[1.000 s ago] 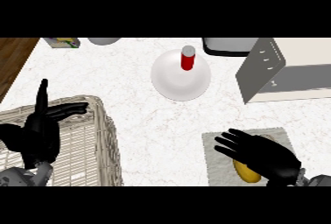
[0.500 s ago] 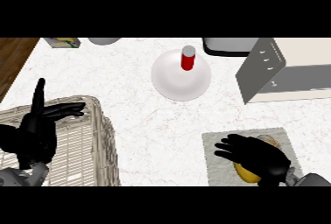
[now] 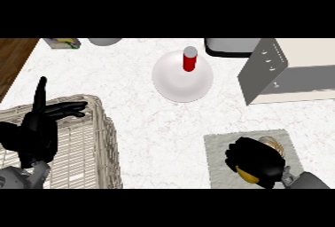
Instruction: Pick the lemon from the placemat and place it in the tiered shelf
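Wood shows in a dark strip (image 3: 13,62) along the counter's (image 3: 131,128) far-left edge. At the near-left corner lies a wicker basket (image 3: 85,146), and over it rests the left hand (image 3: 36,131), open, fingers straight and pointing right, only the thumb pointing up, holding nothing. At the far edge, left, a small greenish item (image 3: 62,42) and a grey rounded object (image 3: 104,41) are cut by the frame; what they are cannot be told.

Bare white marbled counter runs between the basket and the placemat (image 3: 222,162), and from there up to a white plate (image 3: 183,80) in the far middle, which carries an upright red bottle with a grey cap (image 3: 189,60).

A dark grey container (image 3: 229,46) sits at the far edge, right of the plate. Beside it, at the far-right corner, stands the tiered shelf (image 3: 288,71), grey-sided with a pale top.

Near the near-right corner, the grey placemat bears the lemon (image 3: 247,175). The right hand (image 3: 258,159) is curled over it, fingers bent round the fruit, only a yellow sliver visible at the hand's lower left. A pale round thing (image 3: 273,144) lies just beyond the hand on the mat.
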You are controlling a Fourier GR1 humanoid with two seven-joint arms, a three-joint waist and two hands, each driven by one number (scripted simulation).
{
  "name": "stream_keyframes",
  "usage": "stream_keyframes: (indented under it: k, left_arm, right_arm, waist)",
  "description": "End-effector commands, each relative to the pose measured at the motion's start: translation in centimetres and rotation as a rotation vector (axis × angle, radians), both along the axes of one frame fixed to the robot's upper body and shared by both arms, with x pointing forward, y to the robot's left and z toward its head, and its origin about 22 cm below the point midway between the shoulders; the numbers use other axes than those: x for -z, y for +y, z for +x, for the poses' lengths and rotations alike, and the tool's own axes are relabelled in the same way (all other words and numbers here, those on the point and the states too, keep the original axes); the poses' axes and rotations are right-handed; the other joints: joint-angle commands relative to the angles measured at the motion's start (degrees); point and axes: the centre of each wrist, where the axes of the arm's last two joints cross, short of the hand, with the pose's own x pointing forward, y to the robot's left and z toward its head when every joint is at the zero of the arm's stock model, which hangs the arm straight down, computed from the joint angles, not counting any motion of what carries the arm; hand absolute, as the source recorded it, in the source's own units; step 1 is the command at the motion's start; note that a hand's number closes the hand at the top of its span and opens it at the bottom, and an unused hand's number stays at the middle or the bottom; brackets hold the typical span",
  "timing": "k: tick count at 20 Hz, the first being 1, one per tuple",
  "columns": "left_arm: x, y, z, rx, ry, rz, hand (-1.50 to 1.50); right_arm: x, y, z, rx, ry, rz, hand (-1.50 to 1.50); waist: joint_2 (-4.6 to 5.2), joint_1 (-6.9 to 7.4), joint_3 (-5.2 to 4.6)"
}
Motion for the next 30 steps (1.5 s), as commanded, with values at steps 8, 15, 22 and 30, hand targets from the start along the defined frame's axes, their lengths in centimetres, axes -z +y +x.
stream_keyframes:
  k: [8, 15, 22, 30]
  left_arm:
    - [0.5, -0.2, -1.0, 0.096, 0.007, 0.015, 0.0]
    - [-0.3, 0.8, -0.2, 0.132, 0.003, 0.004, 0.0]
    - [0.0, 0.9, -0.9, 0.108, 0.013, 0.017, 0.0]
    - [-0.9, 1.6, -1.4, 0.155, 0.007, 0.012, 0.0]
  right_arm:
    - [1.4, -8.9, -0.3, 0.875, 0.028, 0.118, 1.5]
    - [-4.6, -8.4, -1.8, 0.937, 0.06, 0.351, 1.5]
    - [-12.0, -7.6, -3.3, 1.048, -0.056, 0.736, 1.5]
    - [-21.0, -11.6, -5.2, 1.219, -0.306, 0.772, 1.5]
  waist:
    - [-0.1, -3.6, 0.08]
    - [-0.33, -2.22, 0.04]
    - [-0.75, -3.06, -0.06]
    - [-0.36, -0.98, 0.1]
